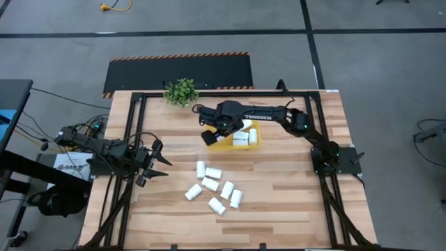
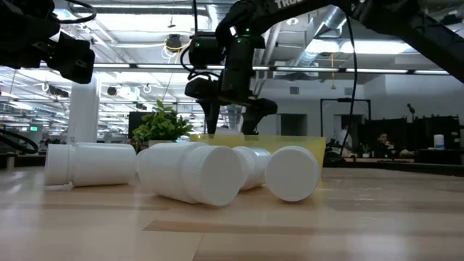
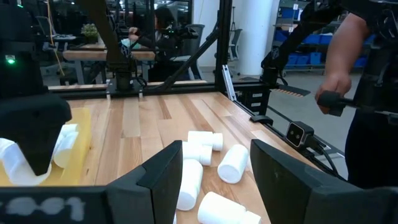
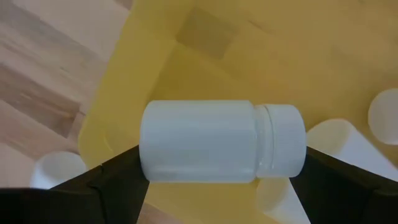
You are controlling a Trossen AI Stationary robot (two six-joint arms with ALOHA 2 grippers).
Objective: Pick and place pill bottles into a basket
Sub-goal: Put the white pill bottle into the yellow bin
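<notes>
**Right hand holds a pill bottle over the basket**

The right hand [image 1: 224,130] is above the yellow basket [image 1: 255,144], at the far middle of the worktop [image 1: 293,202]. Its fingers are clamped on a white pill bottle [image 4: 221,142] that lies sideways between them. Other bottles [image 1: 241,138] already lie in the basket. Seven loose bottles [image 1: 214,187] lie in a group on the worktop, nearer than the basket. The left hand [image 1: 155,162] waits at the left edge, fingers partly open, holding nothing.
</notes>
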